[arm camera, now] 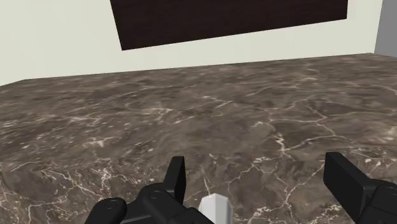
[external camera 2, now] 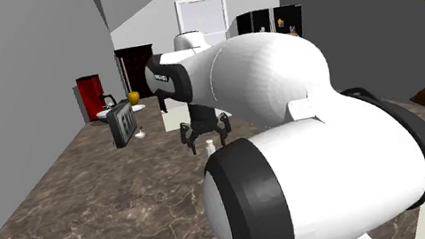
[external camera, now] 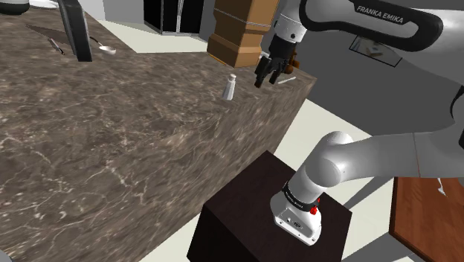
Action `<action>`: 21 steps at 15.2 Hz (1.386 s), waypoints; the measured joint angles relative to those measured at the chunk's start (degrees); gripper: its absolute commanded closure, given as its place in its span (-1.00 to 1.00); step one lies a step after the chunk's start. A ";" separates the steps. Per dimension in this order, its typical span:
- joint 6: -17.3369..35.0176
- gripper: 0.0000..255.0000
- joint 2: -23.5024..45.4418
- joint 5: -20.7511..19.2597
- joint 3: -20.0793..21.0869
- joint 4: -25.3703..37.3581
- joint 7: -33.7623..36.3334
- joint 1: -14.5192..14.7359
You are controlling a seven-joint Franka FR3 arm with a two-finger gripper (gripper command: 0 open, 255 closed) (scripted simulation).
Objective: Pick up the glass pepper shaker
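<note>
The pepper shaker [external camera: 230, 87] is a small pale bottle with a light cap, upright on the dark marble counter [external camera: 126, 134] near its far corner. My black gripper [external camera: 267, 79] hangs above the counter, just toward the shoulder view's right of the shaker, fingers apart and nothing in them. In the second exterior view the gripper [external camera 2: 206, 132] hovers beyond the shaker [external camera 2: 209, 148]. Along the wrist view the open gripper [arm camera: 257, 181] points at bare marble, and the shaker's white top [arm camera: 215, 207] peeks in close to one finger [arm camera: 175, 177], untouched.
A dark upright sign [external camera: 74, 30] and a small white bowl [external camera: 108, 50] stand at the counter's far side. A small white utensil [external camera: 287, 79] lies by the corner under the hand. Brown wooden furniture [external camera: 239, 33] rises behind the counter edge. The dark stand [external camera: 260, 223] sits below.
</note>
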 measured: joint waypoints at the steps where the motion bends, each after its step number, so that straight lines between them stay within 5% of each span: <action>1: 0.00 -1.00 0.00 0.00 0.00 0.00 0.00 0.00; 15: 13.01 -1.00 27.49 -4.53 0.42 15.89 2.50 -2.43; 21: 17.46 -1.00 28.72 -4.94 0.31 12.74 2.91 -2.60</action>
